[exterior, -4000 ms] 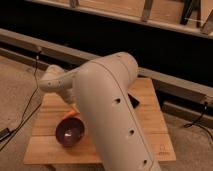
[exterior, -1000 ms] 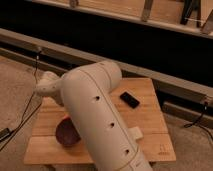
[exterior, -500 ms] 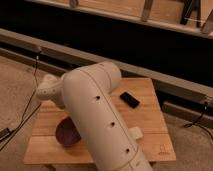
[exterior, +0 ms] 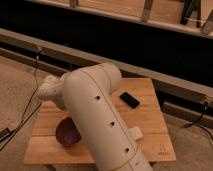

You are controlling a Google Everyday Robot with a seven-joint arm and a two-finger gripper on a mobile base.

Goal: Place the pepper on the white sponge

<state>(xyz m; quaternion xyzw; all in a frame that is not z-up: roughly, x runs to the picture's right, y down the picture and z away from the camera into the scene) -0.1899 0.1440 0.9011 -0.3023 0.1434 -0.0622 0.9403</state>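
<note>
camera view is looking down on a wooden worktop [exterior: 150, 117] with the robot's big cream arm [exterior: 97, 117] sweeping across the middle of it and blocking a good part of the surface. the arm is bending at a rounded joint on the left, and the hand is sitting somewhere behind that bulk, out of sight, so i cannot tell from what is showing whether it is pinching anything; going by the recording it is standing only partly open. the pepper is not showing anywhere, so where it is lying or being carried cannot be told. the white sponge [exterior: 135, 133] is peeking out just beside the right edge of the arm, toward the near side of the worktop, partly covered by the arm. the dark purple bowl [exterior: 67, 134] is sitting on the near left part of the worktop, its right side tucked behind the arm. the flat black slab [exterior: 130, 99] is lying toward the far right of the worktop, well apart from the bowl. cables [exterior: 27, 107] are trailing across the floor on the left.
</note>
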